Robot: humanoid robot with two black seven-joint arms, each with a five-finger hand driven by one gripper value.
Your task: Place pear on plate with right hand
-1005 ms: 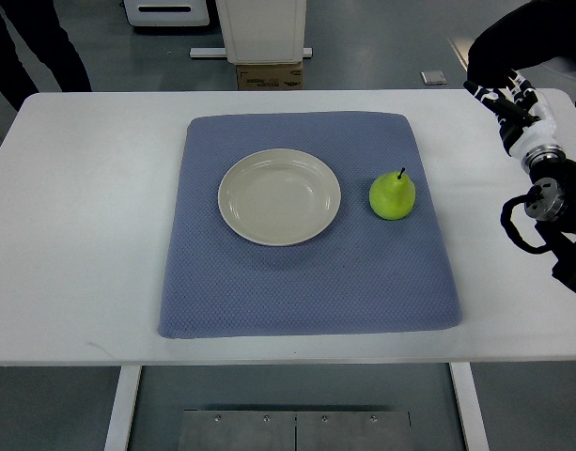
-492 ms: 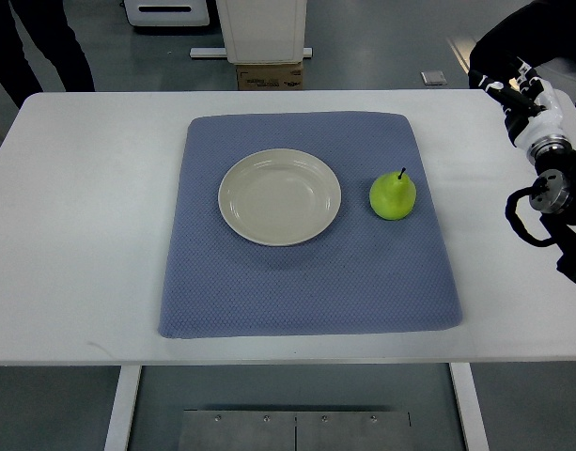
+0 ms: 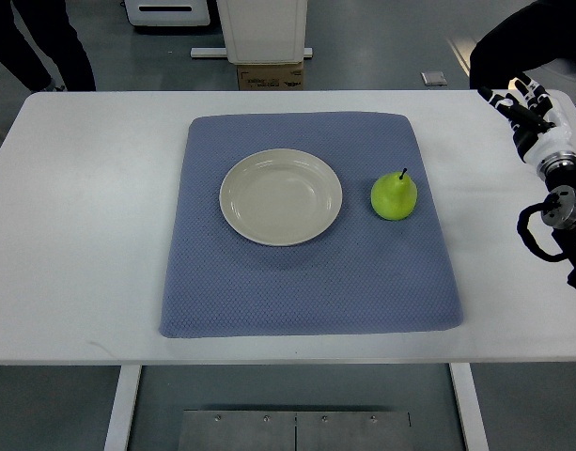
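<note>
A green pear (image 3: pixel 394 196) with a dark stem stands upright on the blue mat (image 3: pixel 306 282), just right of the empty cream plate (image 3: pixel 281 196). The two do not touch. My right hand (image 3: pixel 524 101) hovers over the table's far right edge, well to the right of and beyond the pear, with its fingers relaxed and nothing in them. Its wrist and black cabling (image 3: pixel 551 211) run down the picture's right side. The left arm does not show.
The mat lies on a white table (image 3: pixel 81 235). A person's dark trouser legs (image 3: pixel 43 42) stand beyond the far left corner. A white machine base (image 3: pixel 261 28) and a cardboard box (image 3: pixel 269 75) sit on the floor behind the table.
My right hand and forearm have drifted right, away from the pear and toward the picture's edge. Pear and plate have stayed put. The person's legs shifted slightly.
</note>
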